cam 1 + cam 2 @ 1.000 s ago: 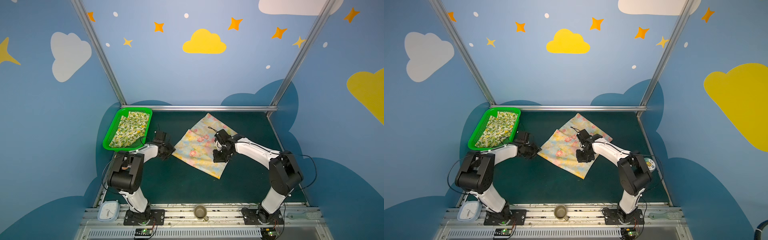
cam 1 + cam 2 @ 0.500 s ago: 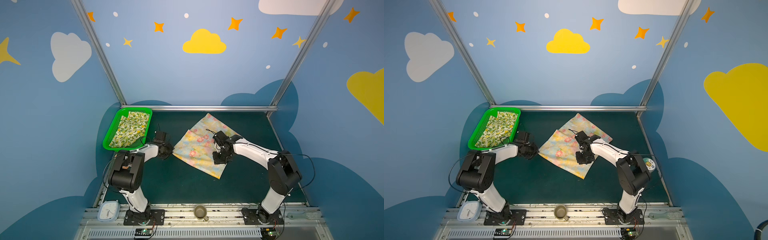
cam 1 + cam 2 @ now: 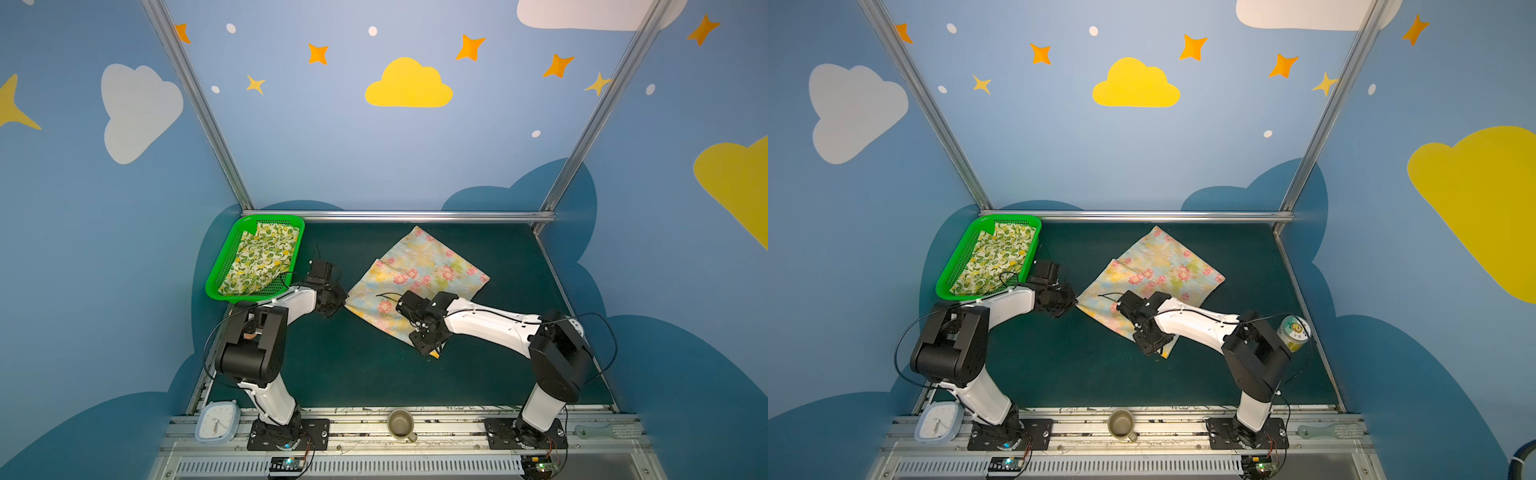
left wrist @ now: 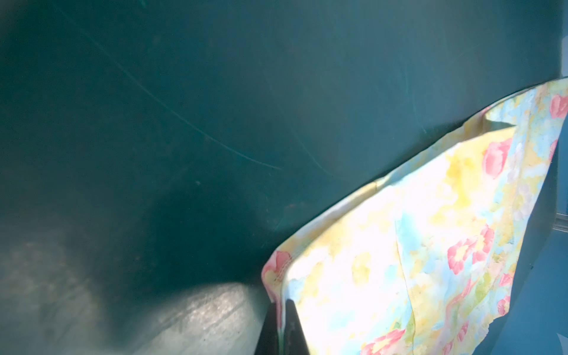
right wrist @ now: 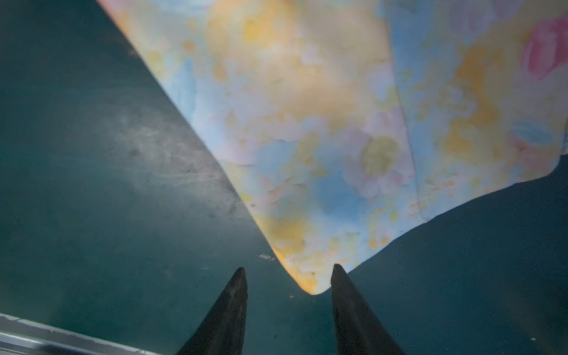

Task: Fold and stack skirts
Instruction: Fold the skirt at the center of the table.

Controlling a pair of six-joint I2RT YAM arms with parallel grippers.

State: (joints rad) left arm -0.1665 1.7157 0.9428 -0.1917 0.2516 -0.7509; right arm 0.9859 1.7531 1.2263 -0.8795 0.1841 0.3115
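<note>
Standing on the front rail nearest the camera, a mug [image 3: 401,424] and a small clock [image 3: 217,426] are being shown well apart, the clock just beside the left arm's base. Farther in, on the dark green counter [image 3: 353,365], the near corner of the floral skirt [image 3: 419,266] is being straddled by the right hand [image 5: 289,272]. In the right wrist view its two dark fingers [image 5: 236,295] are standing apart, with the tip of the corner lying between them, and nothing is being gripped. A little farther back, the skirt's left corner is being pinched by the left hand [image 4: 281,307]. In the left wrist view its fingers are being pressed together on the pink-flowered hem. The rest of the floral skirt is being shown spread out near the middle of the counter in both top views, with one corner pointing toward the back wall. At the far left corner, the lemon skirt [image 3: 262,259] is lying inside the green basket [image 3: 224,255], well apart from the floral skirt.
</note>
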